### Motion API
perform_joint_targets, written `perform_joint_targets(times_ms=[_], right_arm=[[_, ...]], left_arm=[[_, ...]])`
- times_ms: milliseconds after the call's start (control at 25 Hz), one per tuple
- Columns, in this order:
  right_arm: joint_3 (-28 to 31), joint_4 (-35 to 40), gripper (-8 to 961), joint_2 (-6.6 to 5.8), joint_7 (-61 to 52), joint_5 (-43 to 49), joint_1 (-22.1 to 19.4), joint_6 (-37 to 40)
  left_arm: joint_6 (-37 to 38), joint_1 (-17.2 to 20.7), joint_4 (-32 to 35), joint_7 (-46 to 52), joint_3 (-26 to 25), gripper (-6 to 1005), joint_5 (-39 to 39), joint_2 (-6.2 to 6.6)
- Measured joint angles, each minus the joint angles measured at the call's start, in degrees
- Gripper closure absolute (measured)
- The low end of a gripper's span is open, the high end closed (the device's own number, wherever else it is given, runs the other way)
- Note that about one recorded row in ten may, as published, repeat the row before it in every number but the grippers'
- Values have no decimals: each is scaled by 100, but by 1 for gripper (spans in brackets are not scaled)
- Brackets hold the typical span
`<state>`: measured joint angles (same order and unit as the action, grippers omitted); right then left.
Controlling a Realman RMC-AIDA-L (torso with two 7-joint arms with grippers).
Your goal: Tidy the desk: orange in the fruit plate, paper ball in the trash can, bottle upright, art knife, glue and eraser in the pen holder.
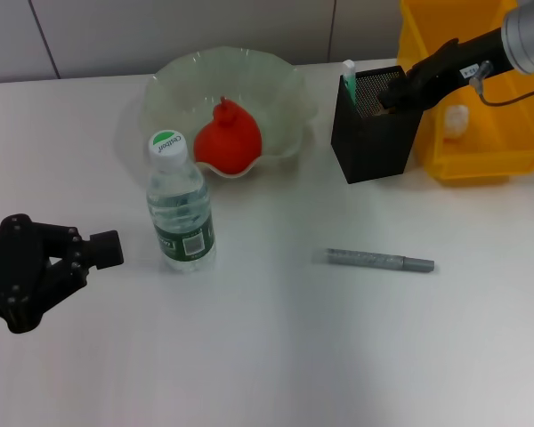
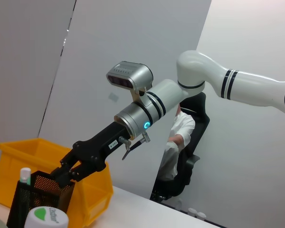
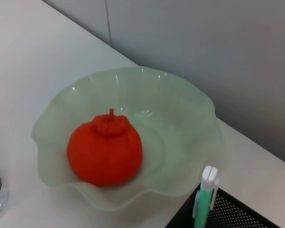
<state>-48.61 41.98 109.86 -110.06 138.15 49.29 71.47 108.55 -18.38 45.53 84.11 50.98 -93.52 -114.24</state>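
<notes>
The orange [image 1: 227, 138] lies in the pale green fruit plate [image 1: 285, 98], also seen as orange [image 3: 104, 152] in plate [image 3: 185, 114]. The bottle [image 1: 180, 209] stands upright in front of the plate. A grey art knife [image 1: 378, 260] lies flat on the table. The black mesh pen holder [image 1: 374, 133] holds the green-white glue [image 1: 349, 75]. My right gripper [image 1: 396, 89] hovers at the holder's rim, as the left wrist view shows [image 2: 69, 173]. A white paper ball [image 1: 456, 120] sits in the yellow trash can [image 1: 481, 160]. The eraser is hidden. My left gripper [image 1: 107, 249] rests left of the bottle.
The yellow bin stands directly right of the pen holder, close under the right arm. The table's back edge meets a grey wall behind the plate. White tabletop extends around the art knife and toward the front.
</notes>
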Motion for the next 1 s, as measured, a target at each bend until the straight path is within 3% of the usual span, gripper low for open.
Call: perform_joint_targets(times_ms=[160, 280, 360, 480, 640, 1000], right_arm=[[-22, 31, 802, -35, -161, 79, -4, 38], [-33, 225, 715, -20, -296, 163, -39, 125], [-53, 625, 657, 103, -338, 187, -171, 325], [-141, 1661, 497, 482, -468, 339, -466, 785], [-308, 2606, 503, 836, -813, 432, -644, 1342], [-504, 2728, 520, 891, -1476, 297, -627, 2197]], left_arm=[[0, -2, 0, -1, 0, 1001, 0, -7], [0, -13, 0, -3, 0, 1001, 0, -23], [1, -15, 0, -4, 0, 1001, 0, -33], [-16, -4, 0, -8, 0, 1001, 3, -41], [-43, -13, 0, -34, 0, 1001, 2, -51], [-40, 19, 0, -91, 0, 1001, -8, -86]])
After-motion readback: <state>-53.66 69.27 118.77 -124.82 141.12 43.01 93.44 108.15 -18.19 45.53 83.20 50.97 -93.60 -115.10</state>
